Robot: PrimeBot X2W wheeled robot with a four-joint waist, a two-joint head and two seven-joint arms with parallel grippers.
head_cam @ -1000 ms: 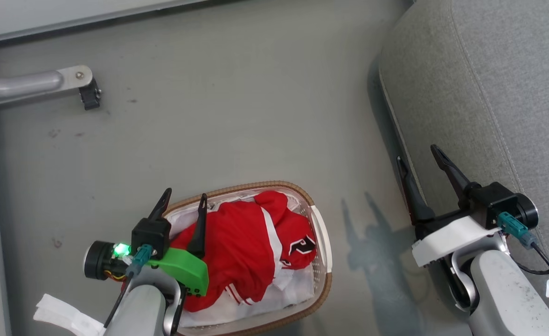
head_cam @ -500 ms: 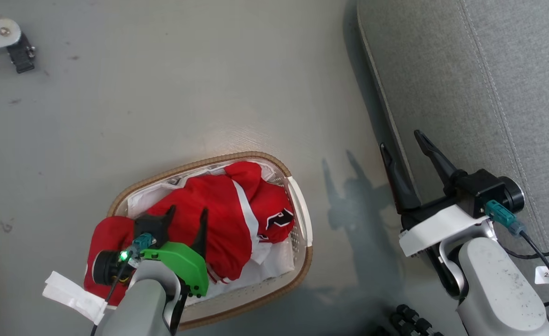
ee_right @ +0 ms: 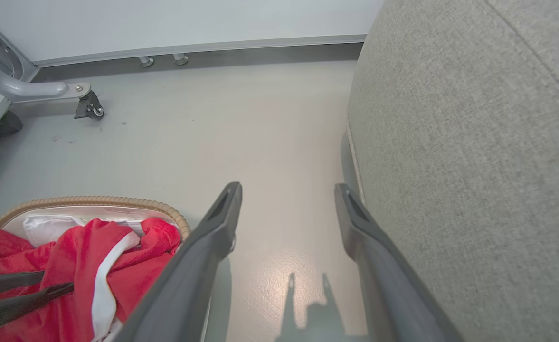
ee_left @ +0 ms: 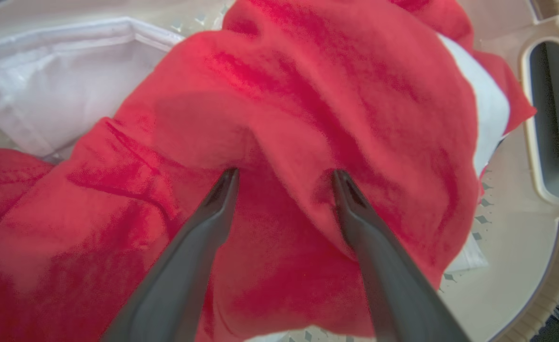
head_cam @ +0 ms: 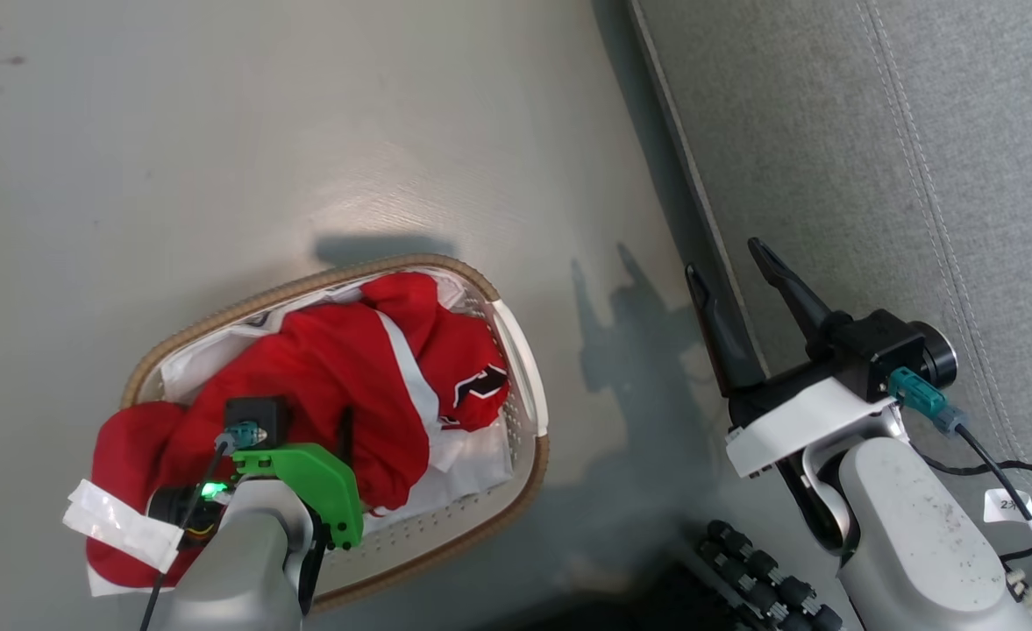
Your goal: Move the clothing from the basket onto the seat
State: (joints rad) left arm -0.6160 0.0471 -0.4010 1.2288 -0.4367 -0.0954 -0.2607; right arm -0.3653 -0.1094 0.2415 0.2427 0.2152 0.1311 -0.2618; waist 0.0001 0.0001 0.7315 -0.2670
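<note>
At the basket's (head_cam: 529, 412) left end, the clothing (head_cam: 331, 368) spills red over the tan rim, and the rest lies heaped inside the basket. Over the basket's left half, the left gripper (ee_left: 284, 176) is pushed down into the heap. Its two fingers are spread apart, their tips sunk in the red cloth with a fold rising between them, not pinched. Toward the basket's right end, a black-and-white emblem (head_cam: 479, 384) faces up, with white cloth (head_cam: 472, 460) below it. Right of the basket is grey floor (head_cam: 568, 175). Well to the basket's right hangs the right gripper (head_cam: 726, 260), fingers wide apart and holding nothing. Farthest right of the basket is the seat (head_cam: 875, 131), its edge just beside those fingers.
</note>
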